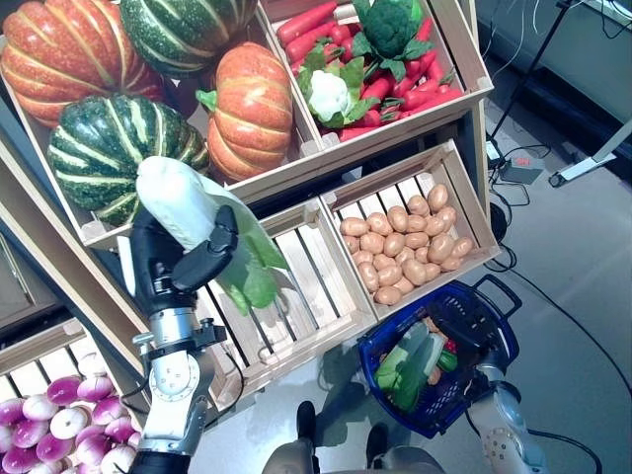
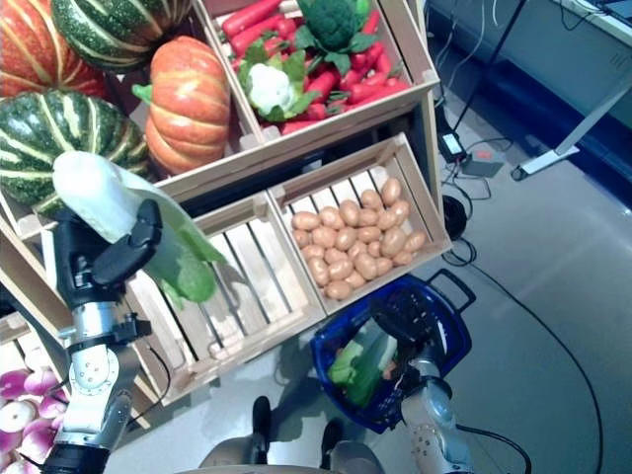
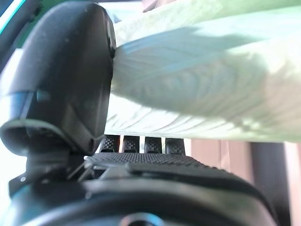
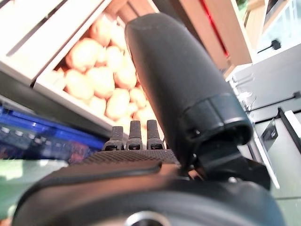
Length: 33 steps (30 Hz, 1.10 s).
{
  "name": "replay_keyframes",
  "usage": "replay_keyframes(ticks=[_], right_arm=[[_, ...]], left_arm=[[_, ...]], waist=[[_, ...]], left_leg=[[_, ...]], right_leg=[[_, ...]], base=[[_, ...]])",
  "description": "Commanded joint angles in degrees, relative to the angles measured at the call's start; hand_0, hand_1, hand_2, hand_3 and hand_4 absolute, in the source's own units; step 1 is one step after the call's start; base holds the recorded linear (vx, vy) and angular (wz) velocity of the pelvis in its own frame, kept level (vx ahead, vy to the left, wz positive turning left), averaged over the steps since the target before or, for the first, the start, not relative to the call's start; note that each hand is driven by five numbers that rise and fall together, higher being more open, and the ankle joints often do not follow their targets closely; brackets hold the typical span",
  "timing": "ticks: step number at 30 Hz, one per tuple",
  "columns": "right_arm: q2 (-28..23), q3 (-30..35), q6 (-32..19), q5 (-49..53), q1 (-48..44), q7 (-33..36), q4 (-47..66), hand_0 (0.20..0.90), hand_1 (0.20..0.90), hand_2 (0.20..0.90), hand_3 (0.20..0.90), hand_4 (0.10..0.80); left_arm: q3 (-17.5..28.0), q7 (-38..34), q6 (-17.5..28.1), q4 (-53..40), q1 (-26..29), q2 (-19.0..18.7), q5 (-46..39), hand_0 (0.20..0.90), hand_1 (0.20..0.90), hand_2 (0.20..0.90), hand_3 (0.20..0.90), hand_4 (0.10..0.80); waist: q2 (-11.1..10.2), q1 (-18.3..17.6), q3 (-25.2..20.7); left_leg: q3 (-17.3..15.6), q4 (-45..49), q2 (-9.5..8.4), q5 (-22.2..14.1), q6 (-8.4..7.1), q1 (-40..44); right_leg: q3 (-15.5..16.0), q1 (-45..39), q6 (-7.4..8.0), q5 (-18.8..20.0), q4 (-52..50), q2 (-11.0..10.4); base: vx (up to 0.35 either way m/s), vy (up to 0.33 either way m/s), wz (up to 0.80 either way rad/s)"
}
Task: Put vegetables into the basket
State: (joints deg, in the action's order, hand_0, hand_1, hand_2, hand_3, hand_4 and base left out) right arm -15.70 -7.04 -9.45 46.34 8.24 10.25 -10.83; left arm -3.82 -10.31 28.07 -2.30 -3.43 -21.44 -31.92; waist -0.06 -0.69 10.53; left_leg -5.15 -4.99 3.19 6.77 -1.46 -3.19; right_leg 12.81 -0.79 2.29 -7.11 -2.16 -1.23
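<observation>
My left hand is raised in front of the wooden shelf, shut on a long white and green cabbage. Its leafy end hangs over the slatted crate. In the left wrist view the cabbage lies pressed between thumb and fingers. The blue basket hangs low at the right, below the potato crate. Green vegetables lie inside it. My right hand sits over the basket's middle, fingers open; the right wrist view shows the blue basket beside the hand.
The shelf holds orange and green pumpkins, a crate with red vegetables, broccoli and cauliflower, and a crate of potatoes. Purple-white turnips fill a bin at lower left. Cables and a stand's foot lie on the floor at right.
</observation>
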Motion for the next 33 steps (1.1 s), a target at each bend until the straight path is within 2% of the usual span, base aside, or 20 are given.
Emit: replay_keyframes(ticks=[1, 5, 6, 8, 15, 23, 33], right_arm=[[-1.6, 0.7, -2.8, -5.5, -1.5, -7.9, 6.7, 0.900, 0.900, 0.900, 0.900, 0.800], [-4.8, 0.8, -0.6, -3.4, -2.4, -16.8, 9.7, 0.900, 0.900, 0.900, 0.900, 0.800], [-4.8, 0.8, -0.6, -3.4, -2.4, -16.8, 9.7, 0.900, 0.900, 0.900, 0.900, 0.800], [-8.3, 1.7, 0.9, -1.0, -3.3, -24.7, 12.5, 0.900, 0.900, 0.900, 0.900, 0.800], [-14.5, 1.6, 7.1, 1.1, -6.8, -34.6, 17.1, 0.900, 0.900, 0.900, 0.900, 0.800], [-18.8, -2.5, 12.7, 1.8, -10.8, -40.1, 18.8, 0.900, 0.900, 0.900, 0.900, 0.800], [-18.2, -8.3, 20.0, 4.0, -12.7, -41.6, 18.1, 0.900, 0.900, 0.900, 0.900, 0.800]], left_arm=[[1.2, 6.3, 1.7, -6.0, 4.5, -0.9, -4.8, 0.300, 0.300, 0.300, 0.300, 0.400], [-0.1, 12.2, -3.2, -4.9, 4.6, -1.6, -9.2, 0.300, 0.300, 0.300, 0.300, 0.400], [-0.1, 12.2, -3.2, -4.9, 4.6, -1.6, -9.2, 0.300, 0.300, 0.300, 0.300, 0.400], [-1.1, 15.0, -6.6, -4.2, 5.2, -2.6, -10.0, 0.300, 0.300, 0.300, 0.300, 0.400], [-3.8, 19.6, -11.7, -3.6, 6.9, -4.2, -10.3, 0.300, 0.300, 0.300, 0.300, 0.400], [-7.6, 20.9, -12.9, -3.3, 8.7, -5.9, -12.4, 0.300, 0.300, 0.300, 0.300, 0.400], [-10.2, 20.4, -11.5, -3.8, 9.5, -5.7, -14.4, 0.300, 0.300, 0.300, 0.300, 0.400]], waist=[[-2.1, -0.2, -5.0], [-2.0, -0.5, -5.7], [-2.0, -0.5, -5.7], [-2.3, -0.7, -6.1], [-2.7, -0.5, -7.1], [-3.0, 0.2, -7.8], [-3.2, 0.7, -8.5]], left_leg=[[-0.8, 0.0, -0.87, -4.6, -1.08, 1.9], [-1.7, 0.0, -0.65, -5.3, -0.78, 3.4], [-1.7, 0.0, -0.65, -5.3, -0.78, 3.4], [-2.1, 0.0, -0.66, -5.9, -0.49, 4.3], [-2.3, 0.0, -0.64, -6.9, -0.10, 5.7], [-2.2, 0.0, -0.60, -7.4, 0.09, 6.6], [-1.7, 0.0, -0.37, -7.6, -0.17, 7.2]], right_leg=[[-0.4, -0.3, 2.40, 9.9, 7.2, -3.4], [-0.5, -0.9, 2.74, 9.9, 7.2, -3.6], [-0.5, -0.9, 2.74, 9.9, 7.2, -3.6], [-0.9, -1.4, 3.04, 9.9, 7.2, -3.8], [-1.8, -2.2, 3.57, 9.8, 7.2, -4.0], [-2.0, -3.0, 3.89, 9.7, 7.2, -4.2], [-1.5, -3.6, 4.00, 9.4, 7.2, -4.5]], base=[[0.037, 0.007, 0.00], [0.016, -0.002, -0.01], [0.026, -0.014, -0.03], [0.040, -0.010, -0.04], [0.028, 0.005, -0.05], [0.008, 0.001, 0.00], [0.009, 0.003, 0.01]])
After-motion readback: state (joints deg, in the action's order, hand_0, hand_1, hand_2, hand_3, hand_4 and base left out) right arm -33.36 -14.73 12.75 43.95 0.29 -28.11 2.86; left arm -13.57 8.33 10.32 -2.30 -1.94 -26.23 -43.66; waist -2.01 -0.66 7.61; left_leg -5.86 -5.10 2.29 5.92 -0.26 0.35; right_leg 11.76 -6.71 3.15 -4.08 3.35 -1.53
